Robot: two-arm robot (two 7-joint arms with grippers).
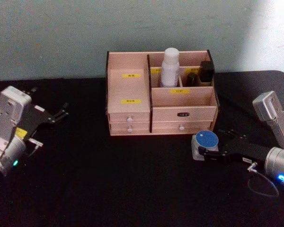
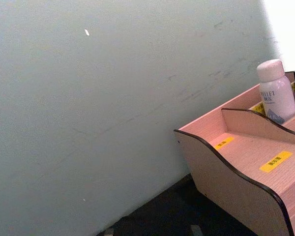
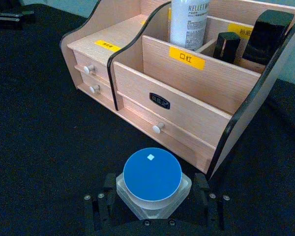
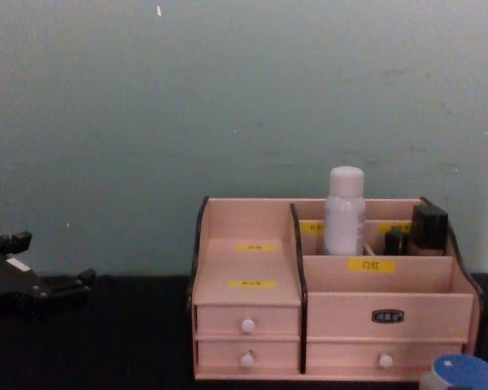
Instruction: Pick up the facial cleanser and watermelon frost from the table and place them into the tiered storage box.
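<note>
The squat frosted watermelon frost jar with flat blue lid [image 3: 152, 183], cropped at the chest view's edge, sits on the black table [image 1: 109, 179] before the pale wooden tiered storage box [image 1: 161, 111], straddled by the spread right gripper [image 3: 152, 199]; left gripper [image 1: 61, 112] idle, open.

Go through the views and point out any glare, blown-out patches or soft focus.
Head view: bright washed-out patch at upper right on the wall; the tall white cylindrical cleanser bottle looks soft. Left wrist view: overexposed white corner at top right above the pale pinkish wooden storage box. Right wrist view: sharpest, the squat frosted jar's flat blue lid crisp. Chest view: even, dim light, slightly soft.
</note>
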